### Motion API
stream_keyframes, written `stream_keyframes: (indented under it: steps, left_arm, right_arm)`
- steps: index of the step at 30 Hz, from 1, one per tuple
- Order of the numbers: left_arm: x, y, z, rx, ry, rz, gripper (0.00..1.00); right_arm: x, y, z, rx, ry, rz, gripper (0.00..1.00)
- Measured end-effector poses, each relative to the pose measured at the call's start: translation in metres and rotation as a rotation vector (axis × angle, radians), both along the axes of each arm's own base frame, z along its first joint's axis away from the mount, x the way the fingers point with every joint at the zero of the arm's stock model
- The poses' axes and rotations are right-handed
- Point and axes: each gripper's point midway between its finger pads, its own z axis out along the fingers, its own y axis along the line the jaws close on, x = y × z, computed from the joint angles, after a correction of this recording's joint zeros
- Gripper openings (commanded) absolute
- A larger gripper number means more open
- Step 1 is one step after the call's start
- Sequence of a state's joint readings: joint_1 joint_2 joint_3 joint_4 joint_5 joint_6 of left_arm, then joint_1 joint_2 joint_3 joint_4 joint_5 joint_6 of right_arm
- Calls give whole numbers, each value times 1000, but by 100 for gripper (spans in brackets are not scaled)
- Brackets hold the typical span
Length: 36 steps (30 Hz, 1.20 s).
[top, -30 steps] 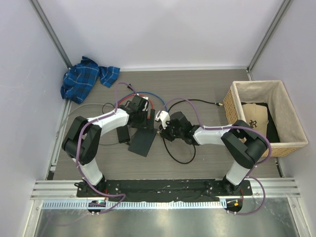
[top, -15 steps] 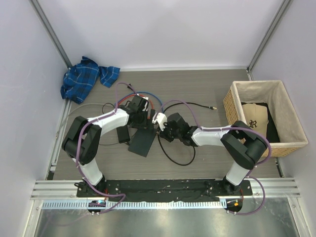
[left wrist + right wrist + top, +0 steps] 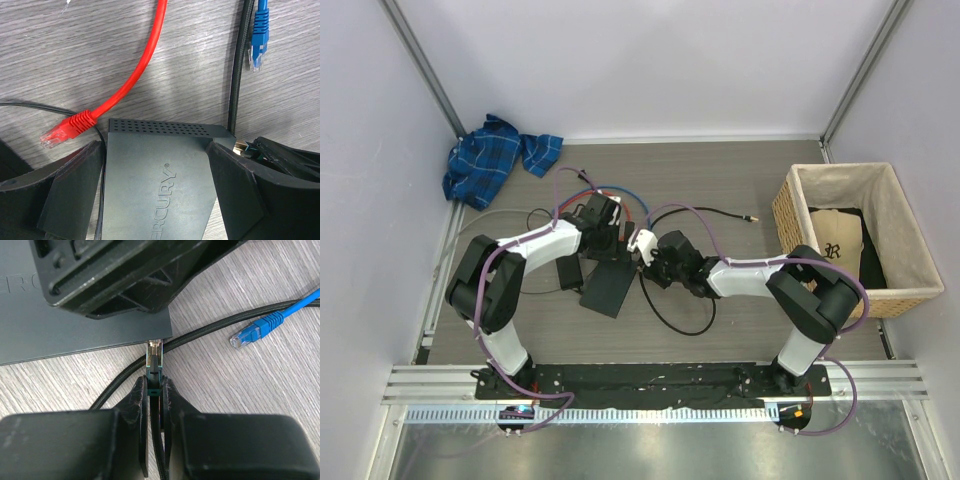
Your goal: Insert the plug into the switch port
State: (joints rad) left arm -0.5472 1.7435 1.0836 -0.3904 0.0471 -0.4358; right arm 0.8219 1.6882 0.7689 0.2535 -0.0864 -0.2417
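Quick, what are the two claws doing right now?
Left gripper: open wide over the grey box.
Right gripper: closed on the plug, at the box's edge.

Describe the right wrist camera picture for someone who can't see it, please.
The right gripper, shut on a small metal-tipped plug, holds its tip at the edge of a flat dark grey switch box. A braided black cable crosses the wood-grain table beneath the plug, near a loose blue network plug; the left gripper's black finger overhangs the box.
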Motion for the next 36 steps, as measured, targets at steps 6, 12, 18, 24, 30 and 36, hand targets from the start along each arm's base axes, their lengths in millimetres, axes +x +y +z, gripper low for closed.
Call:
stream_keyframes:
  steps: [6,12,18,24,30,36]
  left_arm:
    - [0,0,0,1,0,-3,89]
    - [-1,-1,0,4,-1,-11,89]
    - [-2,-1,0,4,-5,-15,89]
    - [-4,1,0,8,-11,-21,89]
    - [-5,1,0,3,-16,-22,89]
    - [-7,4,0,12,-20,-25,89]
  right_arm:
    - [0,0,1,-14,-3,8,1]
    - [1,1,2,-37,10,11,1]
    - [0,2,2,-34,27,1,1]
    - [1,4,1,-28,40,-3,1]
    - [2,5,1,-24,46,1,1]
    - [2,8,3,-36,34,41,1]
